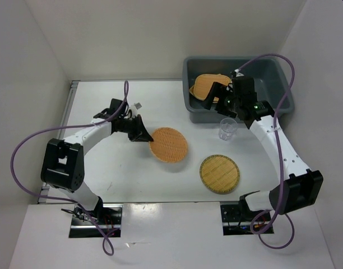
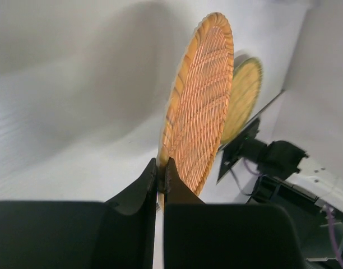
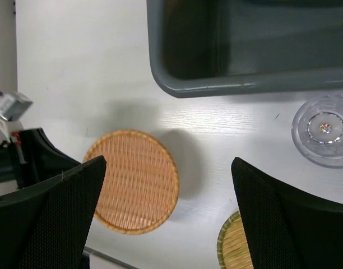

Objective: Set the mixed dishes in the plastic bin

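My left gripper [image 1: 144, 134] is shut on the left rim of the round orange woven plate [image 1: 168, 144]; in the left wrist view its jaws [image 2: 162, 168] pinch the plate's edge [image 2: 202, 95]. The paler yellow round plate [image 1: 219, 174] lies flat on the table in front of it. The clear glass cup [image 1: 228, 128] stands just in front of the grey-blue bin [image 1: 286, 84]. Two plates [image 1: 208, 86] lie in the bin's left end. My right gripper [image 1: 216, 98] is open and empty, above the bin's near left corner.
The right wrist view shows the bin's near wall [image 3: 227, 87], the cup [image 3: 325, 129], the orange plate [image 3: 135, 182] and the yellow plate's edge [image 3: 233, 246]. White walls enclose the table on the left, back and right.
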Robot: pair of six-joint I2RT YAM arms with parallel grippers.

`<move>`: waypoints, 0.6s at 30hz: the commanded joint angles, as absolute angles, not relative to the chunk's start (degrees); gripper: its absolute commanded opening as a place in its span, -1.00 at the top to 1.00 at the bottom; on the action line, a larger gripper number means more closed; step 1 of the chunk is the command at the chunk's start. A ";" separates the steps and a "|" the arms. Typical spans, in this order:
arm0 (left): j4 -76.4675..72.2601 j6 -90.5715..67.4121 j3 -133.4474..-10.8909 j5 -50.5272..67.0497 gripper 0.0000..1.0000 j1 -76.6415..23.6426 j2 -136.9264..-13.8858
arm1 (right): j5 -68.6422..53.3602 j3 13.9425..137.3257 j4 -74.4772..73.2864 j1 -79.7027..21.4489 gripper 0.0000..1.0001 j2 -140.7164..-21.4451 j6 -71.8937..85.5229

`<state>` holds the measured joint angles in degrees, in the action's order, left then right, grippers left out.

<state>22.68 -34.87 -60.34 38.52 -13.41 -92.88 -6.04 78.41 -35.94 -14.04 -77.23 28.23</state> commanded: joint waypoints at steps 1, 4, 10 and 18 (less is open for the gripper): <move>17.75 -40.51 -66.87 43.51 1.00 -13.36 -89.82 | -7.65 76.90 -32.52 -14.15 -0.94 -75.06 28.30; 16.44 -42.27 -74.16 45.33 1.00 -13.36 -89.82 | -5.72 76.90 -32.52 -14.15 -0.94 -74.01 28.30; 14.85 -47.01 -87.08 46.58 1.00 -12.83 -94.12 | 1.29 79.54 -34.89 -14.15 -0.97 -72.78 27.69; 12.74 -50.18 -106.85 43.51 1.00 -14.94 -112.92 | 17.75 80.24 -33.74 -12.58 -1.00 -62.23 31.73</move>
